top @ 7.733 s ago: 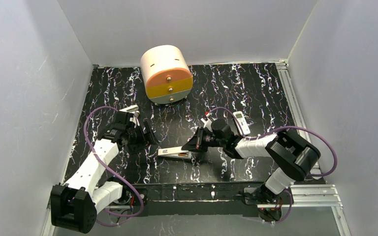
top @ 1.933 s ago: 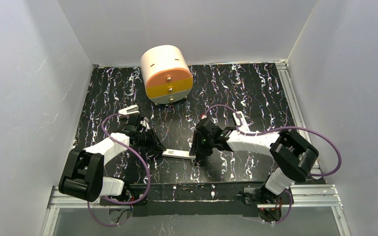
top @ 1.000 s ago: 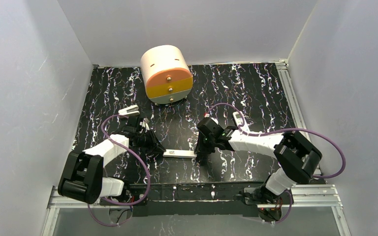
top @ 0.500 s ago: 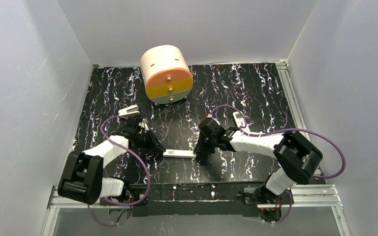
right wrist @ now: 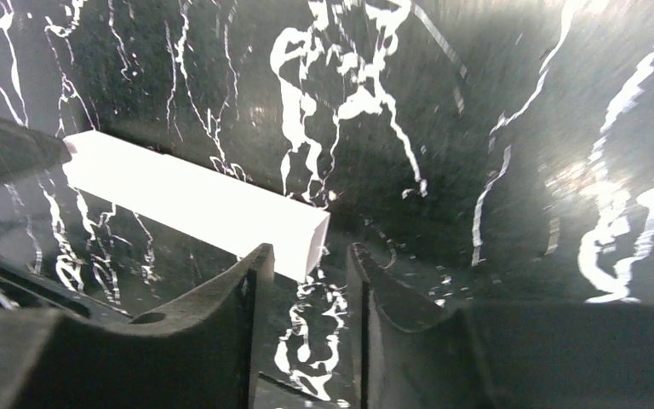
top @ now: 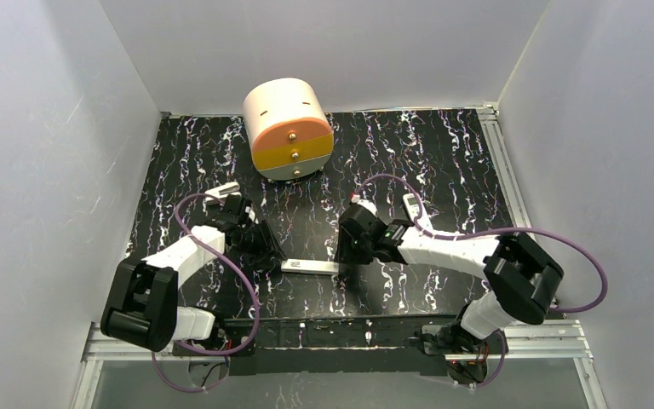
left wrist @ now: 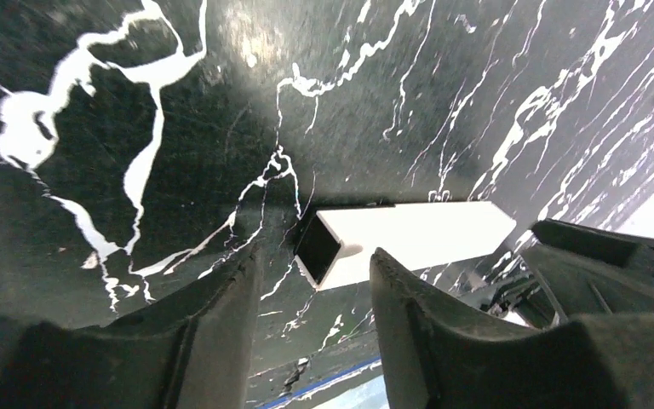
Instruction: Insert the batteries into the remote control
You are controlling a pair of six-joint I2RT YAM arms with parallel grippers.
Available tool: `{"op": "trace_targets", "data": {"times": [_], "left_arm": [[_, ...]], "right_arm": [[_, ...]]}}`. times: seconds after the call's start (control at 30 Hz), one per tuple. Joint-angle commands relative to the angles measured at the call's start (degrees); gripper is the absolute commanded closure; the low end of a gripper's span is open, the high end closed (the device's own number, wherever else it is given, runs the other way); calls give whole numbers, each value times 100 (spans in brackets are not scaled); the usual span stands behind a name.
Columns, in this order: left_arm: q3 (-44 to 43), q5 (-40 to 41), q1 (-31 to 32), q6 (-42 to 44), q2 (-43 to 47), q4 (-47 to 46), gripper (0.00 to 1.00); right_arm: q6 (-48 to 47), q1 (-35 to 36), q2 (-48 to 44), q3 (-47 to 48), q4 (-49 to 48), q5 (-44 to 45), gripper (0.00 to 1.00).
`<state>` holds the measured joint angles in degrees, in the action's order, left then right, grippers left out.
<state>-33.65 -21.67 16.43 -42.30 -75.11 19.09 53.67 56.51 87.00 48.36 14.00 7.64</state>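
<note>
A long narrow white bar (top: 311, 267) lies flat on the black marbled table (top: 443, 162) between my two grippers. My left gripper (top: 272, 253) stands open at its left end. In the left wrist view the bar's dark hollow end (left wrist: 319, 247) sits just beyond the open left gripper (left wrist: 317, 256), apart from both fingers. My right gripper (top: 347, 256) is open at the right end. The right wrist view has the bar (right wrist: 187, 200) ending just past the right gripper (right wrist: 308, 251). The remote control (top: 410, 203) lies behind the right arm, partly covered. The batteries are not in view.
A round cream drum (top: 288, 128) with orange, yellow and grey drawer fronts stands at the back of the table. A small white-grey wedge (top: 221, 191) lies behind the left gripper. White walls close in the table on three sides, and a metal rail (top: 511, 336) runs along the near edge.
Both grippers are opening and have let go of the white bar, which now rests on the table. Both have drawn back slightly from its ends.
</note>
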Motion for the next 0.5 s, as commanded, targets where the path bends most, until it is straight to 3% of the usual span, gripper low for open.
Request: {"op": "trace_targets", "data": {"times": [0.0,0.27,0.47], "left_arm": [[-585,592,10,343,-12,834,49],[-770,677,8,590,550,1099,32],[-859,1246,-6,706,1125,1565,24]], "right_arm": [[-1374,-104,-475,592,455,608,49],[-3009,-87,-515,1009,349,-442,22],[-3965,264,-50,1388,719,-479,17]]}}
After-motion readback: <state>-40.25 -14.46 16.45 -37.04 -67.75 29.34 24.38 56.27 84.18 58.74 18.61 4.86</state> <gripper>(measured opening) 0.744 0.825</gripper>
